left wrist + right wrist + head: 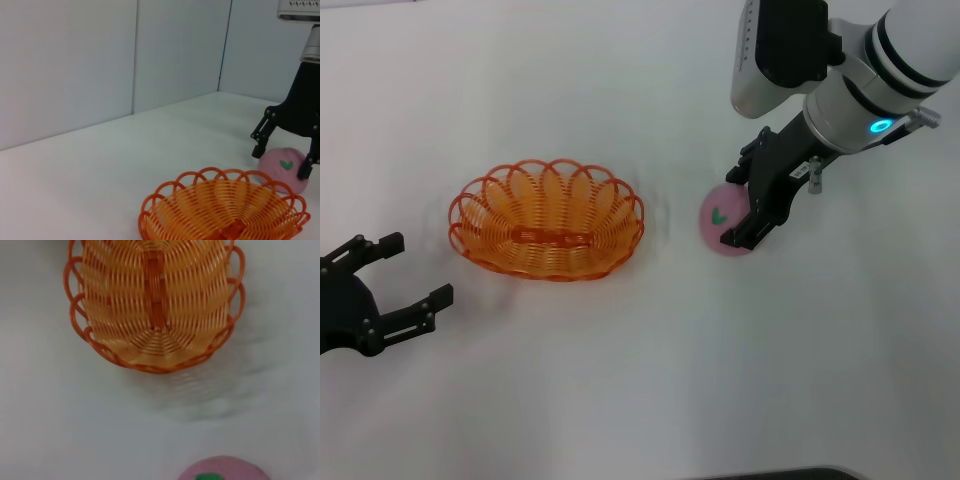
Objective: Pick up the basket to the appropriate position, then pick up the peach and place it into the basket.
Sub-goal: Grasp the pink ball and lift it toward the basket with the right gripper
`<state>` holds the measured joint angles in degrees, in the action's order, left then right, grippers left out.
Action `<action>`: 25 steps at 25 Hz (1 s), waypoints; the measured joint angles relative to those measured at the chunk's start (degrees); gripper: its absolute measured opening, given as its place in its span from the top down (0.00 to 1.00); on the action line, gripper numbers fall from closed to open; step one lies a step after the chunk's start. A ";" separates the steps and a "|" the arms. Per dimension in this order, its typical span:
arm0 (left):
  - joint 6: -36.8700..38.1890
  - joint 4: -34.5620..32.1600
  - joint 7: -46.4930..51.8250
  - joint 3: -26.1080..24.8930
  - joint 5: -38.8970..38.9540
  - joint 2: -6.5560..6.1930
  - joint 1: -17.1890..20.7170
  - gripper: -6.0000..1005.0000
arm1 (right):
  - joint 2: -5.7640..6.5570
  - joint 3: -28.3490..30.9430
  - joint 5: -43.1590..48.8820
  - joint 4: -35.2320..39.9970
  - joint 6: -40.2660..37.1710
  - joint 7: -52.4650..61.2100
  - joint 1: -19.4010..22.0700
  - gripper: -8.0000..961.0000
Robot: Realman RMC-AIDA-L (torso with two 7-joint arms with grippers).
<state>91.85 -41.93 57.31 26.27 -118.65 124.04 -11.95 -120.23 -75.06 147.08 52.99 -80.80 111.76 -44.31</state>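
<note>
The orange wire basket [616, 236] stands empty on the white table, left of centre in the head view; it also shows in the left wrist view [220, 207] and the right wrist view [125, 310]. To its right the pink peach [716, 222] with a green leaf mark rests on the table. My right gripper [732, 208] is lowered over the peach, open, with one finger on each side of it. The left wrist view shows the peach [283, 166] between those black fingers [261, 142]. My left gripper [420, 270] rests open near the table's left edge, apart from the basket.
The white table [620, 380] carries nothing else. In the left wrist view, grey wall panels [100, 65] stand behind it. The peach's top edge [225, 469] shows in the right wrist view, with bare table between it and the basket.
</note>
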 joint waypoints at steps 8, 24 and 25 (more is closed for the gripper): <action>0.00 0.00 0.00 -0.12 0.00 -0.03 0.00 0.10 | -0.09 0.00 -0.07 0.45 -0.10 -0.10 0.37 0.19; 0.49 0.00 0.14 0.02 -0.07 -0.02 0.09 0.10 | 0.34 5.80 -5.94 9.95 -8.56 -0.45 3.07 0.63; 0.57 0.00 0.15 0.01 -0.09 -0.02 0.09 0.10 | 0.34 6.69 -6.22 10.71 -9.67 -0.46 3.13 0.64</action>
<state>92.42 -41.92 57.46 26.28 -118.74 124.01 -11.86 -119.89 -68.37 140.87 63.70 -90.47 111.30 -41.18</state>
